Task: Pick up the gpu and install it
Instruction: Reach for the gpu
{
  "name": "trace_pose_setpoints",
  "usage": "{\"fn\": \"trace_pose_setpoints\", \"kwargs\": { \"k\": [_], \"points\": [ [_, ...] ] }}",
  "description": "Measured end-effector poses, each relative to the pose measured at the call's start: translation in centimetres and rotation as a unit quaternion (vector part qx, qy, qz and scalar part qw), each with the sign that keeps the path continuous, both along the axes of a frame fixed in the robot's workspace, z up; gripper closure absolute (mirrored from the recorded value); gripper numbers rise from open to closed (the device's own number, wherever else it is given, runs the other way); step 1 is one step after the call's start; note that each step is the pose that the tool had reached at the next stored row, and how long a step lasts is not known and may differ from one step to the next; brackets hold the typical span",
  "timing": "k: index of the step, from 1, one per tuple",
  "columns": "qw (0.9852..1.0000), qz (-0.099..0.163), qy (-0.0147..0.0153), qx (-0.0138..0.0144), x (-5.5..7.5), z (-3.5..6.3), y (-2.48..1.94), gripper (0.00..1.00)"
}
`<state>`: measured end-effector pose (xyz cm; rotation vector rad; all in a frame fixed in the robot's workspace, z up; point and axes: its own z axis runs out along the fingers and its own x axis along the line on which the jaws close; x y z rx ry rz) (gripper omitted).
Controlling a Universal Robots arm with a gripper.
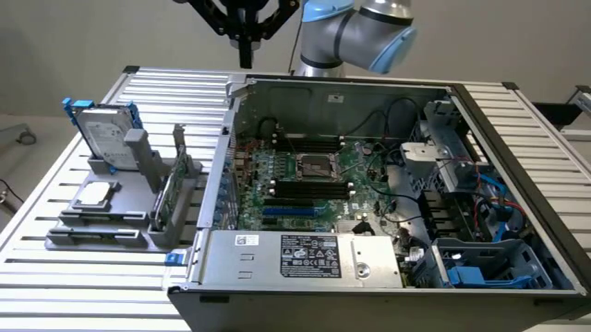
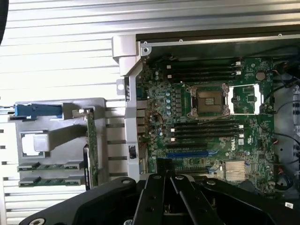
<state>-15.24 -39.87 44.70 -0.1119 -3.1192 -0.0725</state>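
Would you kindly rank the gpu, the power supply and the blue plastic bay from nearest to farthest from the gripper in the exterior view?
1. gpu, upright in the grey rack at the exterior view's left, nearest the gripper.
2. power supply, along the case's near edge.
3. blue plastic bay, near corner at the exterior view's right.
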Motion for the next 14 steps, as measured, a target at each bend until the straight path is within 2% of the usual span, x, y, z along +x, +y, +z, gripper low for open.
{"fn": "trace_pose_setpoints", "kwargs": {
  "k": [5,14],
  "points": [
    [1.0,0.0,0.0069,-0.0003,-2.2,-0.28,0.01,0.89],
    [0.9999,0.0,0.012,-0.0007,-6.3,-1.04,0.01,0.89]
  ]
}}
